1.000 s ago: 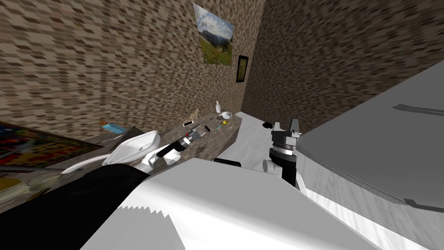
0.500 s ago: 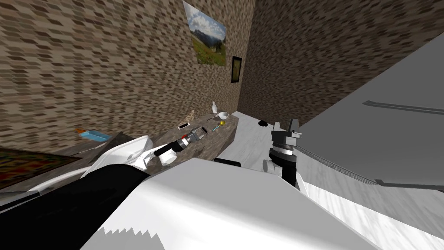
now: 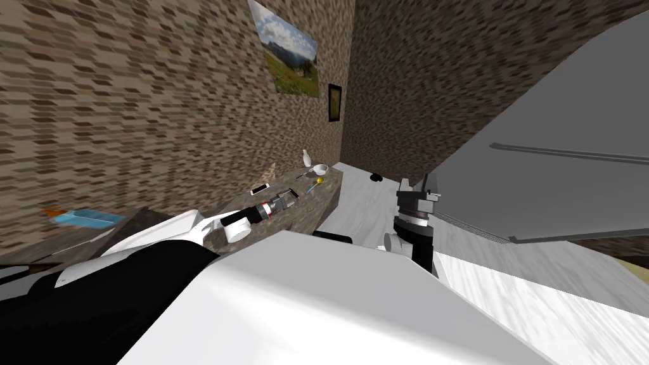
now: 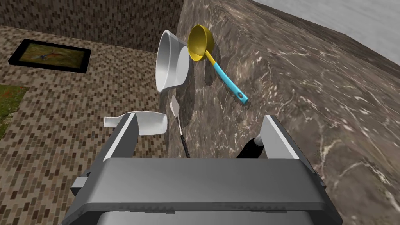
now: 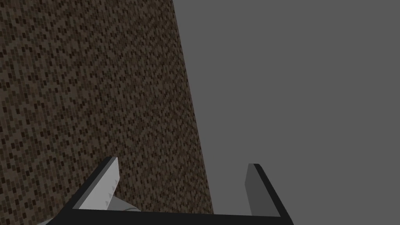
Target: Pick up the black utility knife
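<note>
Left pincer (image 4: 200,117) stands with its two fingers apart and nothing clamped between them, reaching low over a brown marbled stone worktop (image 4: 304,90). Of the black utility knife (image 4: 252,148), a rounded black end is seen lying on the worktop just inside one finger (image 4: 273,134); the remainder is hidden behind the pincer's dark body, and contact with that finger cannot be determined. A thin utensil with a small white blade and a black handle (image 4: 177,117) lies between the fingers, nearer the opposite one. A white bottle (image 4: 150,123) stands just beyond that finger. Farther along are a white round bowl (image 4: 172,62) and, just beside it, a yellow ladle with a blue handle (image 4: 201,43). From the head camera, a flat white phone (image 3: 258,189) lies on the same worktop near the pincer. A small black object (image 3: 376,177), too small to identify, rests on the adjoining white surface. The right pincer (image 3: 426,187) is held upright before the chest, beside a large grey cabinet (image 3: 558,177), fingers apart and empty.
</note>
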Tool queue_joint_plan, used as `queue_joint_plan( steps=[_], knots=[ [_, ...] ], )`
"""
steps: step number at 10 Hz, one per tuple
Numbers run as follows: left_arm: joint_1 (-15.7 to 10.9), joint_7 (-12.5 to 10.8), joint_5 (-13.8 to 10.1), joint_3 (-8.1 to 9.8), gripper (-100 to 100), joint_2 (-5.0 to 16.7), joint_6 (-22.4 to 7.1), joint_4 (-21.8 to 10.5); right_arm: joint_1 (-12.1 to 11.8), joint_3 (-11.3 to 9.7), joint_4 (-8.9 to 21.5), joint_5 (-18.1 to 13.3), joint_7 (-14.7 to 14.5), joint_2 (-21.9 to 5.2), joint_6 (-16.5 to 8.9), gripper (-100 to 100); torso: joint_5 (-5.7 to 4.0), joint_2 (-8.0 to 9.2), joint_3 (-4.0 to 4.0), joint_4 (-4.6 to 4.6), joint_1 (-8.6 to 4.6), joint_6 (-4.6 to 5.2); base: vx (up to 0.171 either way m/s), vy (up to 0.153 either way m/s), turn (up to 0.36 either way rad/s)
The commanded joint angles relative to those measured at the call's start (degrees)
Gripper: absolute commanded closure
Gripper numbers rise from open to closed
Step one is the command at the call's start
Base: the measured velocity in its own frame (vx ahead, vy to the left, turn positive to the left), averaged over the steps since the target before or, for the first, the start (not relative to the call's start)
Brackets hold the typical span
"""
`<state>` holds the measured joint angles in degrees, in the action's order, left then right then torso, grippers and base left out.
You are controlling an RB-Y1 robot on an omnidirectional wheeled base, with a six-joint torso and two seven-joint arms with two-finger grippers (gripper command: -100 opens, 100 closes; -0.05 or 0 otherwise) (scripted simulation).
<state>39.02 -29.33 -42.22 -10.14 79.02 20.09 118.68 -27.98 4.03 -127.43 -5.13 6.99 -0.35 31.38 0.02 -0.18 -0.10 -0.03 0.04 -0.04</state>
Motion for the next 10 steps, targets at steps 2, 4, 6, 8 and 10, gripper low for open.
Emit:
queue_joint_plan(
  steps=[2, 4, 6, 8, 10],
  knots=[
    [1.73, -0.71, -2.60, -0.41, -100, 4.61, -1.63, -1.26, -0.01, 0.01, 0.00, 0.00, 0.00, 0.00, 0.00, 0, 0.00, 0.00, 0.00, 0.00, -0.01, -0.05, 0.028, 0.013, -0.172],
    [2.98, -1.16, -4.20, -0.65, -100, 8.02, -2.58, -2.16, -0.01, 0.01, 0.00, 0.00, 0.00, 0.00, 0.00, 0, 0.01, -0.03, -0.02, 0.00, 0.00, -0.05, 0.032, 0.020, -0.157],
    [4.24, -1.55, -5.70, -0.86, -100, 11.09, -3.55, -3.03, -0.01, 0.01, 0.00, 0.00, 0.00, 0.00, 0.00, 0, 0.01, -0.03, -0.01, 0.00, -0.01, -0.05, 0.028, 0.020, -0.192],
    [5.51, -1.90, -7.11, -1.05, -100, 13.66, -4.55, -3.88, -0.02, 0.01, 0.00, 0.00, 0.00, 0.00, 0.00, 0, 0.01, -0.03, -0.01, 0.00, -0.01, -0.07, 0.030, 0.019, -0.118],
    [6.78, -2.20, -8.41, -1.23, -100, 16.60, -5.55, -4.69, -0.01, 0.01, 0.00, 0.00, 0.00, 0.00, 0.00, 0, 0.00, -0.03, -0.02, 0.00, -0.03, -0.06, 0.030, 0.021, -0.164]
  ],
)
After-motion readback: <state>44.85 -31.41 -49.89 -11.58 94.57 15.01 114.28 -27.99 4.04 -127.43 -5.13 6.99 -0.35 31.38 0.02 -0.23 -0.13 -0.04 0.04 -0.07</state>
